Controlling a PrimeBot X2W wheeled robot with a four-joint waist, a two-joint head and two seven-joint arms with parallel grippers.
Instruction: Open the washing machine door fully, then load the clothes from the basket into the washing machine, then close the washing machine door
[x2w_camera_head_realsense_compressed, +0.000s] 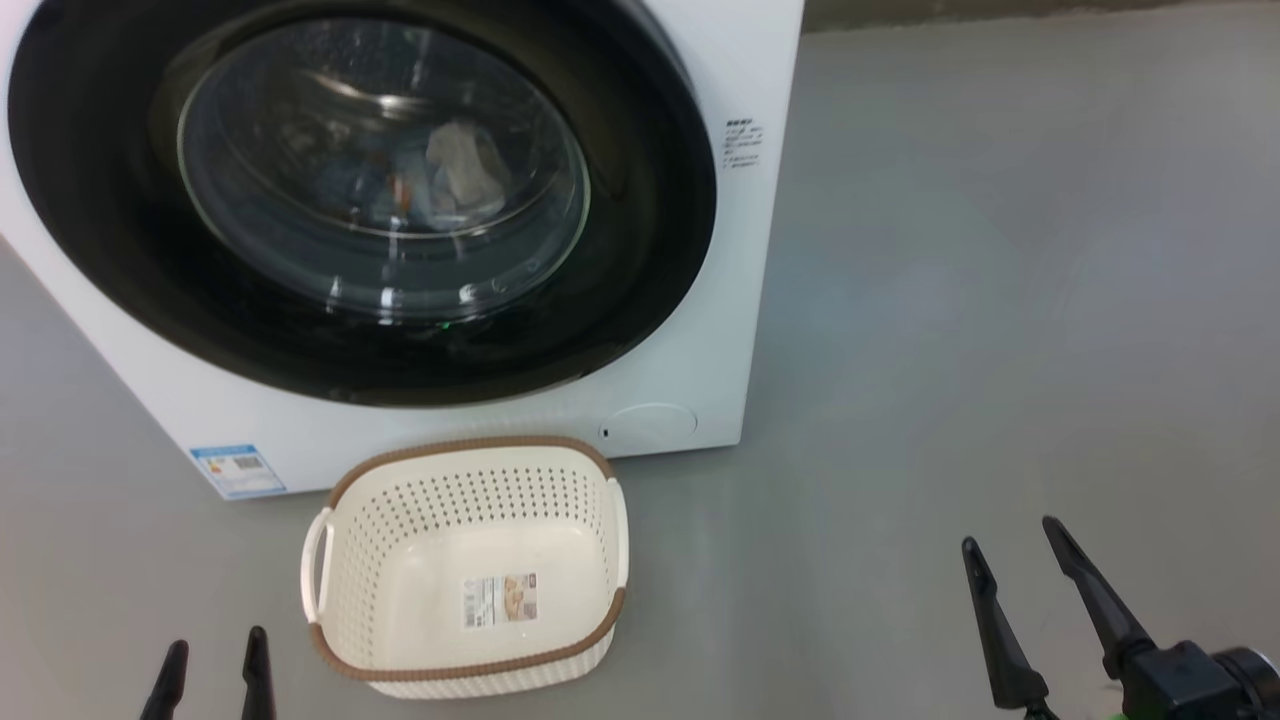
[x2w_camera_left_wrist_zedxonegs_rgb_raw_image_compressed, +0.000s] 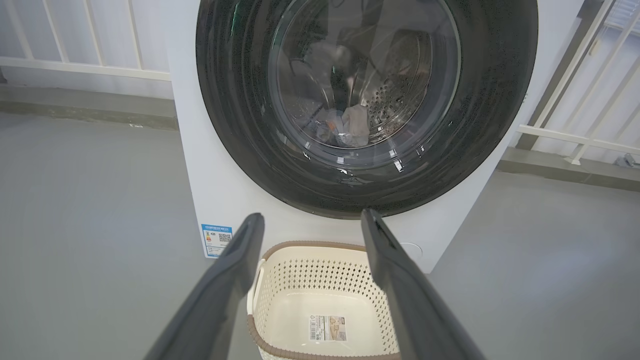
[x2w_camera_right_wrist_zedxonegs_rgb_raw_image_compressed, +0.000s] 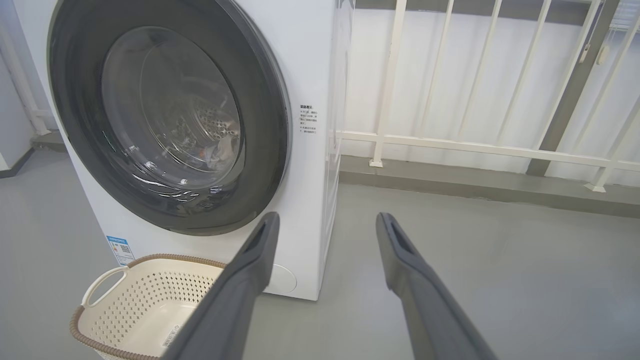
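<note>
Washing machine, head view: the white washing machine (x2w_camera_head_realsense_compressed: 740, 300) stood on the grey floor (x2w_camera_head_realsense_compressed: 1000, 250), at the upper left of the picture.
Door, head view: the door (x2w_camera_head_realsense_compressed: 640, 200) was closed flat against the front, with its black ring around the glass window.
Clothes, head view: the clothes (x2w_camera_head_realsense_compressed: 460, 165) lay inside the drum behind the glass; a cream piece with some blue and orange cloth beside it could be seen.
Basket, head view: the basket (x2w_camera_head_realsense_compressed: 450, 500) stood on the floor just in front of the machine, below the door. It was empty, with a label (x2w_camera_head_realsense_compressed: 500, 598) on its bottom.
Sticker, head view: a blue sticker (x2w_camera_head_realsense_compressed: 238, 470) was on the lower left corner of the machine front, near the basket.
Left gripper, head view: the left gripper (x2w_camera_head_realsense_compressed: 216, 642) was at the lower left, beside the basket and apart from it, with fingers spread and holding nothing.
Right gripper, head view: the right gripper (x2w_camera_head_realsense_compressed: 1009, 534) was at the lower right, well apart from the basket, with fingers spread and holding nothing.
Left wrist view: the two fingers stood wide apart over the empty basket, pointing at the closed door; the clothes showed low in the drum through the glass. A white railing (x2w_camera_left_wrist_zedxonegs_rgb_raw_image_compressed: 75, 67) stood behind the machine.
Right wrist view: the two fingers stood wide apart, with the machine's right corner and bare floor between them. The closed door was at the upper left and the basket at the lower left.
</note>
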